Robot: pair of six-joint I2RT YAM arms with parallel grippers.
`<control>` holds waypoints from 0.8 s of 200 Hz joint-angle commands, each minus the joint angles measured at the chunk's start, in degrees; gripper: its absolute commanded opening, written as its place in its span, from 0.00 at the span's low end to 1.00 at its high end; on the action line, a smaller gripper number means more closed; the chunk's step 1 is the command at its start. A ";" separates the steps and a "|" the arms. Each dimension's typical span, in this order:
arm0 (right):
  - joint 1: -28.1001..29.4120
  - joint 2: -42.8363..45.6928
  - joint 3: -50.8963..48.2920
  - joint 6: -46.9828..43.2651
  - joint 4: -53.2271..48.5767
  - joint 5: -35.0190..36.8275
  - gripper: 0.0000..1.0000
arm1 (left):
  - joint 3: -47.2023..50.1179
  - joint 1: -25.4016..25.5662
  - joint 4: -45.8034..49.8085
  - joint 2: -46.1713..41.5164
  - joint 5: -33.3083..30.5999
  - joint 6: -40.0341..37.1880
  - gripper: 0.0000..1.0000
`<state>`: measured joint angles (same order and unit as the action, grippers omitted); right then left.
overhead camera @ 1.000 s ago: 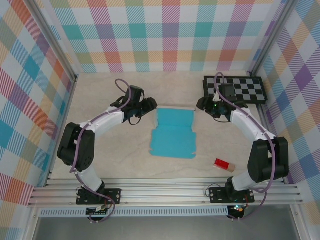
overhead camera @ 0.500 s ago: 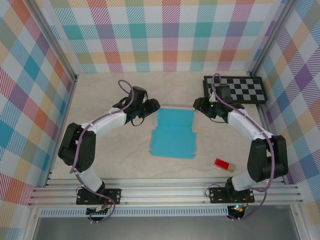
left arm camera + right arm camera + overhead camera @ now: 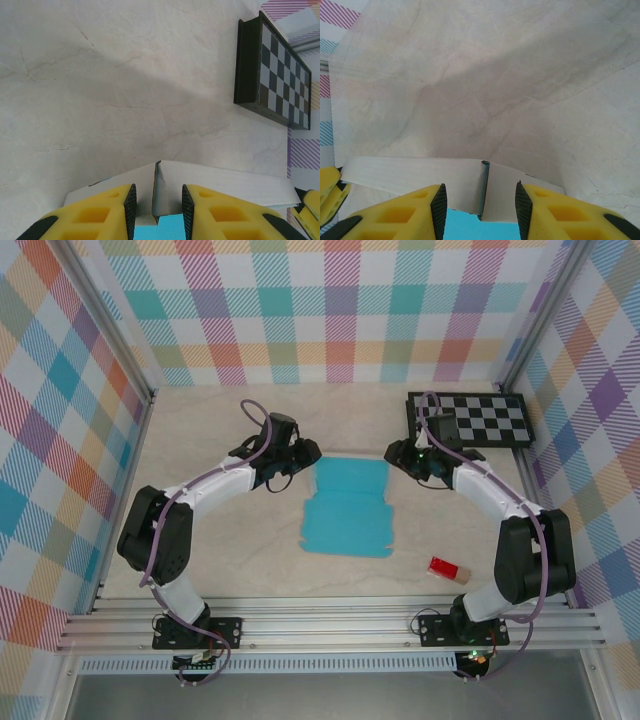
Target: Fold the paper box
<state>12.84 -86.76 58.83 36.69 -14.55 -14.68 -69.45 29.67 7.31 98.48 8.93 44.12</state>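
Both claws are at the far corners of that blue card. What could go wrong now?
1. A thin raised flap of the paper box stands between the open jaws of the left gripper and the right gripper; closing off-centre could crumple it.
2. The card lies loose, so uneven pulls might skew it.
3. The checkerboard sits close to the right gripper and might get bumped.
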 commanded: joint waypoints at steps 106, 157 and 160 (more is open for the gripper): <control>1.75 4.33 -10.66 -1.89 11.66 -3.43 0.23 | 9.30 3.17 -8.11 -4.52 -2.10 -0.47 0.17; 2.23 7.48 -16.21 -5.97 14.76 -2.66 0.21 | 18.26 6.58 -16.69 -8.48 -6.43 -6.41 0.16; 2.27 7.60 -16.47 -6.07 14.88 -2.57 0.21 | 18.68 6.62 -17.25 -8.62 -6.61 -6.46 0.16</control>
<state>13.93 -79.85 45.45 33.76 0.38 -16.01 -55.37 33.74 -7.05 91.11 2.92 41.15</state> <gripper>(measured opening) 0.210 0.161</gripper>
